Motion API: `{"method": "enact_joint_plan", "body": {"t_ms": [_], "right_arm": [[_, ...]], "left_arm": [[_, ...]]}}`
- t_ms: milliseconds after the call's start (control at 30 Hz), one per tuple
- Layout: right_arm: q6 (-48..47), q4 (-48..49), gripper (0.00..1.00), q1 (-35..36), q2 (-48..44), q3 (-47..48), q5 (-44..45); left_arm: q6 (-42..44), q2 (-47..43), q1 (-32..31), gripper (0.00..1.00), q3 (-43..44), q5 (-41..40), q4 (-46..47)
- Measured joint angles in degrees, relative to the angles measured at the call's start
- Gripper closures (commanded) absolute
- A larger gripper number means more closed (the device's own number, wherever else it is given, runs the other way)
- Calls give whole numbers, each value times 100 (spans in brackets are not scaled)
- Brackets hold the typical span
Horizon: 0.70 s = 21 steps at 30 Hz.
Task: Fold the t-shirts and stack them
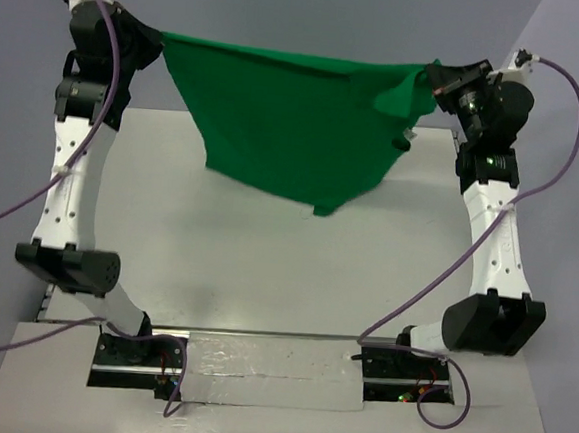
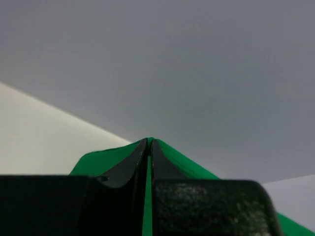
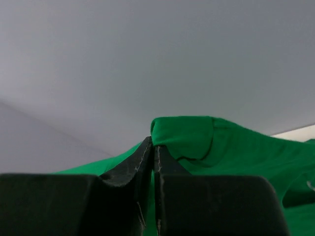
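A bright green t-shirt [image 1: 292,116] hangs stretched in the air between my two grippers, above the far half of the table. Its top edge runs almost level from one to the other, and its lower edge sags to a point at the middle right. My left gripper [image 1: 159,40] is shut on the shirt's left corner; green cloth [image 2: 108,160] drapes over both sides of the jaws [image 2: 149,142]. My right gripper [image 1: 433,75] is shut on the right corner, where a folded lump of green cloth [image 3: 184,135] bulges over the fingertips [image 3: 153,142].
The grey-white table [image 1: 266,265] lies below the shirt. A grey wall rises behind it. Both arm bases sit on either side of a taped strip [image 1: 267,370] at the near edge, with purple cables [image 1: 408,306] looping beside each arm.
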Motion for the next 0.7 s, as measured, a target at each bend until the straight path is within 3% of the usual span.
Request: {"method": "enact_joint_plan", "body": {"t_ms": [167,267,333,400,567,700], "right_arm": [[-2,306,91,-102,-1052,-1579,-273],[-324,321,88,-111,-2018,-3084,-101],[-558,-14,62,-139,-2545,-3963,54],[-767,-336,48,-153,-2775,-4519,186],[-1020,-1117,33,-179,-2543,-5287,584],[-1034,-1603,31,-190,-2474,-5566,632]], "left_arm": [[-9,-1610,7,90,-2262,304,518],[-154,-2716,12,90,-4207,518,1186],[-261,-3461,1,90,-5542,621,1126],[-377,-3945,-39,90,-6652,726,1278],[-852,-4600,-205,90,-9457,805,1376],[-1188,-4631,-266,90,-10379,765,1123]]}}
